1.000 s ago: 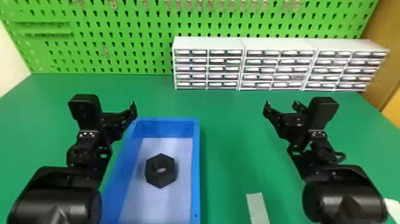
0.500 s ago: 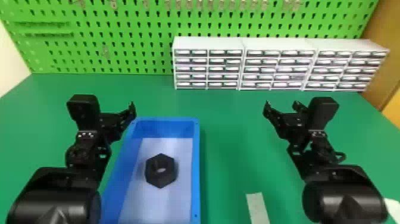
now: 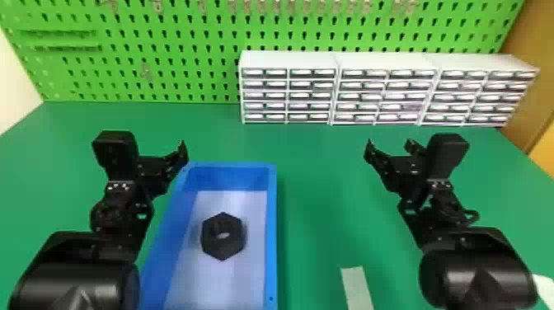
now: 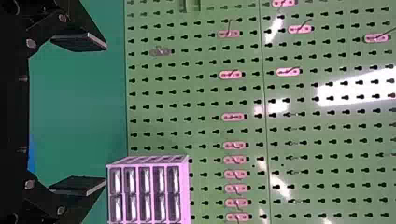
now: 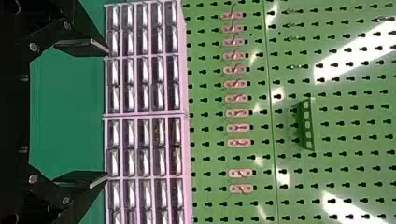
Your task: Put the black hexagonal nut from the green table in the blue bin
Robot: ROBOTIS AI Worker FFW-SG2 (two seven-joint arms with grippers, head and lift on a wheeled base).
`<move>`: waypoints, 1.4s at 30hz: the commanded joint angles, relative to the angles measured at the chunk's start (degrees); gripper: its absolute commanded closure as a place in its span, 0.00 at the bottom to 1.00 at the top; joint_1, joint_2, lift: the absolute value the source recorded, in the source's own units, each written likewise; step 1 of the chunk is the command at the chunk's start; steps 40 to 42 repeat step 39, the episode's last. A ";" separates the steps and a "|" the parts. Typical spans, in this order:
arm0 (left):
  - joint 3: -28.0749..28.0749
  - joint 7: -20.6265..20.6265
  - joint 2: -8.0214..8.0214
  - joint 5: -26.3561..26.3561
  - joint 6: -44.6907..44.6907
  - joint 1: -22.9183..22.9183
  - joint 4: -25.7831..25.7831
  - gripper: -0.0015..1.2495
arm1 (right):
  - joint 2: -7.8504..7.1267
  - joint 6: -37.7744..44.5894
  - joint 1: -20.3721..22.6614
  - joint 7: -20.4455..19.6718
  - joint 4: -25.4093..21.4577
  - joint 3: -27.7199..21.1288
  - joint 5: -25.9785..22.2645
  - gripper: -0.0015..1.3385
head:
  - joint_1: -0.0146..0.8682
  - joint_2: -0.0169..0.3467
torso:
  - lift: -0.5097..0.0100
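Observation:
The black hexagonal nut (image 3: 223,237) lies flat on the light floor of the blue bin (image 3: 271,231), which stands left of centre on the green table (image 3: 321,173). My left gripper (image 3: 181,152) is raised by the bin's far left corner, away from the nut; seen from its wrist, the left gripper (image 4: 100,114) stands open with nothing between its fingers. Off to the right of the bin, my right gripper (image 3: 389,148) is held over the table. In its wrist view the right gripper (image 5: 105,114) is likewise open and holds nothing.
White drawer cabinets (image 3: 288,95) stand along the table's back edge, in front of a green pegboard (image 3: 165,53). A pale strip (image 3: 356,288) lies on the table between bin and right arm. Something white (image 3: 544,288) is at the right edge.

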 commanded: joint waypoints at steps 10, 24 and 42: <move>-0.02 -0.03 0.00 0.10 0.00 0.04 0.04 0.20 | -0.02 0.38 -0.07 0.00 0.00 0.15 -0.15 0.25 | 0.79 0.19 | 0.80; -0.02 0.06 0.00 0.28 0.00 0.04 0.04 0.20 | -0.02 0.38 -0.16 0.00 0.00 0.07 -0.23 0.25 | 0.79 0.19 | 0.80; -0.10 0.06 0.00 0.45 0.00 0.04 0.04 0.20 | -0.02 0.38 -0.24 0.00 0.00 0.15 -0.67 0.25 | 0.79 0.19 | 0.80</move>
